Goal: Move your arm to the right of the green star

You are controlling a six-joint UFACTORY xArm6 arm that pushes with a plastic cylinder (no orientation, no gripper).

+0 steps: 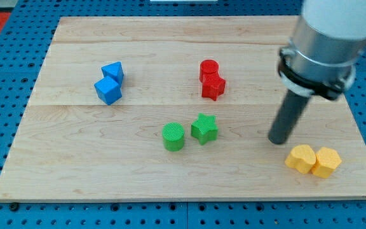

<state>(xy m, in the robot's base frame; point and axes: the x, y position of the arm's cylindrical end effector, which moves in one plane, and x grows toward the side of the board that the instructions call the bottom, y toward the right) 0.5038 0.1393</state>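
Observation:
The green star (204, 128) lies near the middle of the wooden board (75, 159), with a green cylinder (173, 137) touching or nearly touching its left side. My tip (276, 140) stands on the board to the view's right of the star, about a hundred pixels away and a little lower. It touches no block. The rod runs up to the arm's grey and white body at the view's top right.
Two yellow blocks (312, 159) lie side by side just below and right of my tip. A red cylinder (209, 68) and red star (213, 86) sit above the green star. Two blue blocks (110, 83) lie at the left.

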